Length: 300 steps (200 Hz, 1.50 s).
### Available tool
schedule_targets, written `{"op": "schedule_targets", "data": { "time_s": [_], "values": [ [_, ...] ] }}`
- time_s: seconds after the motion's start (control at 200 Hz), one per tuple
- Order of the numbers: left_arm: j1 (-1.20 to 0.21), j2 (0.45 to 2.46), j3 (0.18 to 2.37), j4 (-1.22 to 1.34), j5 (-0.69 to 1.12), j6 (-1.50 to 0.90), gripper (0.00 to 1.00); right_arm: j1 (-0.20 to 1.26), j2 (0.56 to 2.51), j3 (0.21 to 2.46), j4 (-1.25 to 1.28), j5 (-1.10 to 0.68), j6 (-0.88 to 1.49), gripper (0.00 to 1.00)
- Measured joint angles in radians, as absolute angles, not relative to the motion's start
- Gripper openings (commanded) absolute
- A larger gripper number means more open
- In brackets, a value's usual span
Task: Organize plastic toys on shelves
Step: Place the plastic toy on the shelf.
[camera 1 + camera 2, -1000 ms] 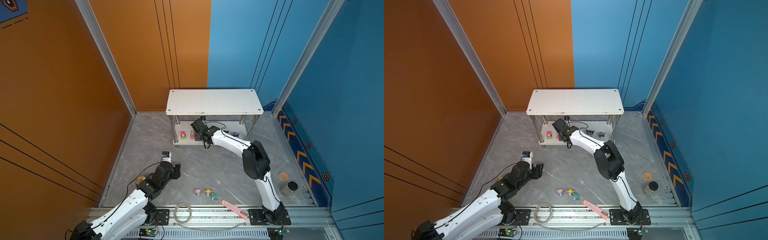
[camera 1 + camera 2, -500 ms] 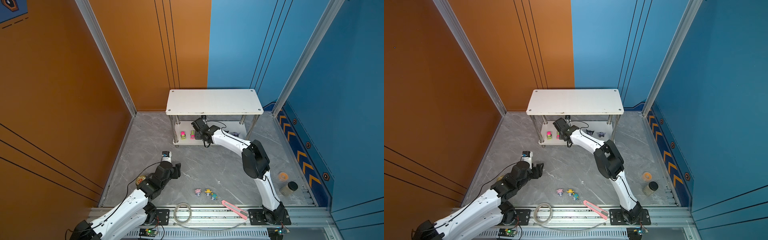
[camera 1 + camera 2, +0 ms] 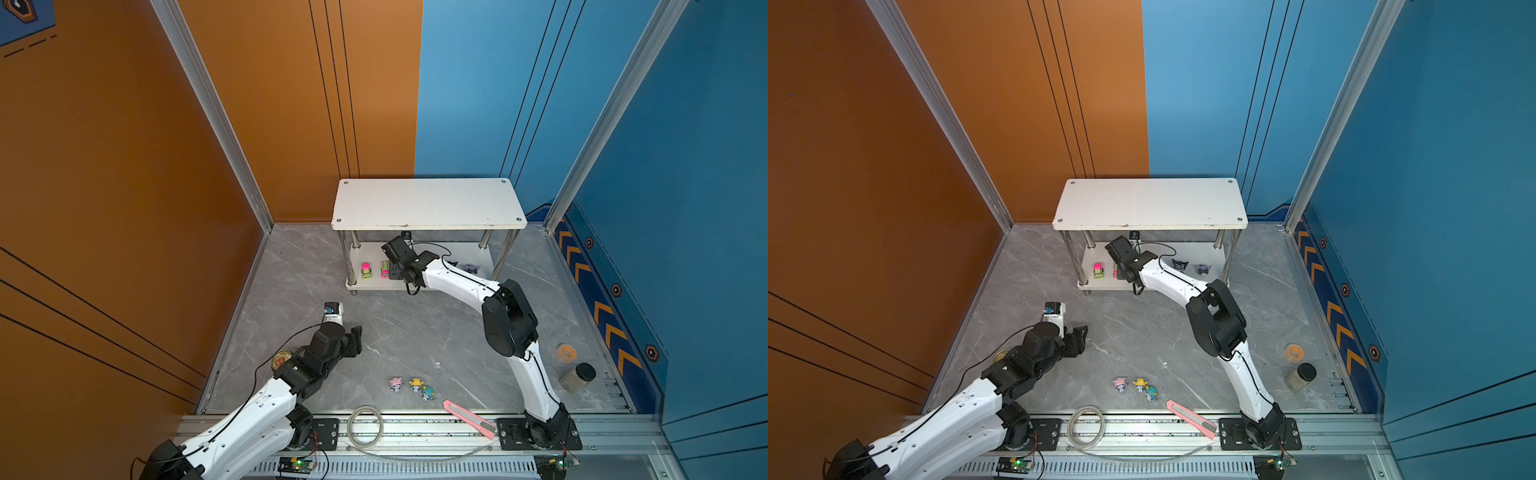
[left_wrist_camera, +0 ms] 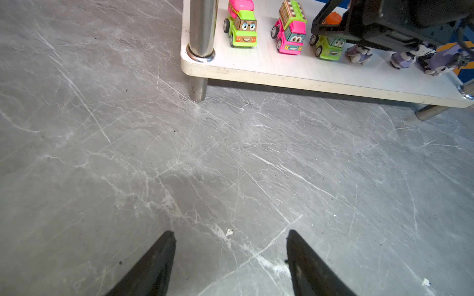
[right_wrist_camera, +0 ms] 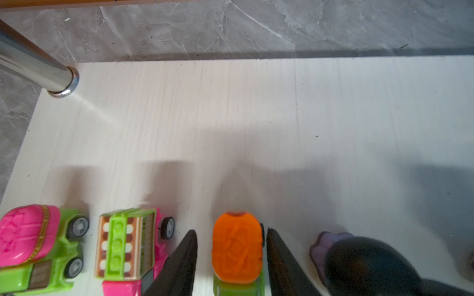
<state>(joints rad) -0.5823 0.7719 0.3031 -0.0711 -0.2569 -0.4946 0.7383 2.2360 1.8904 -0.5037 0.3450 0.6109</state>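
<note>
The shelves (image 3: 428, 203) stand at the back, with their lower board (image 4: 295, 73) close in the left wrist view. Three trucks stand in a row on that board: a green one with a pink top (image 4: 242, 25), a pink one (image 4: 291, 30) and an orange-topped green one (image 5: 237, 246). My right gripper (image 5: 232, 232) reaches under the top board, its jaws open on either side of the orange-topped truck, with a gap showing on one side. Black-purple figurines (image 3: 1180, 265) stand beside it. Three pastel figurines (image 3: 416, 383) lie on the floor in front. My left gripper (image 4: 230, 233) hovers open and empty over bare floor.
A pink utility knife (image 3: 468, 419) and a coil of clear tubing (image 3: 365, 426) lie at the front rail. A black-lidded jar (image 3: 577, 376) and an orange tape roll (image 3: 566, 353) sit at the right. A round gold tin (image 3: 281, 358) lies behind the left arm. Walls enclose three sides.
The right gripper's jaws have spread apart around the orange-topped truck on the lower board. The left arm has barely moved.
</note>
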Motion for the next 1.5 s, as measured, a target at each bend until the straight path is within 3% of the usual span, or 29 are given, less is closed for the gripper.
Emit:
{"op": "schedule_targets", "data": {
  "time_s": [0.826, 0.906, 1.247, 1.502],
  "values": [
    [-0.582, 0.775, 0.303, -0.071, -0.243, -0.495, 0.71, 0.777, 2.173, 1.774, -0.495, 0.354, 0.626, 0.49],
    [-0.582, 0.775, 0.303, -0.071, -0.242, -0.495, 0.71, 0.779, 2.161, 1.763, -0.494, 0.361, 0.627, 0.44],
    [-0.582, 0.769, 0.303, -0.071, -0.242, -0.495, 0.71, 0.772, 2.16, 1.764, -0.485, 0.364, 0.629, 0.44],
    [-0.582, 0.789, 0.303, -0.071, -0.242, -0.494, 0.71, 0.772, 2.16, 1.803, -0.485, 0.364, 0.627, 0.31]
  ]
}}
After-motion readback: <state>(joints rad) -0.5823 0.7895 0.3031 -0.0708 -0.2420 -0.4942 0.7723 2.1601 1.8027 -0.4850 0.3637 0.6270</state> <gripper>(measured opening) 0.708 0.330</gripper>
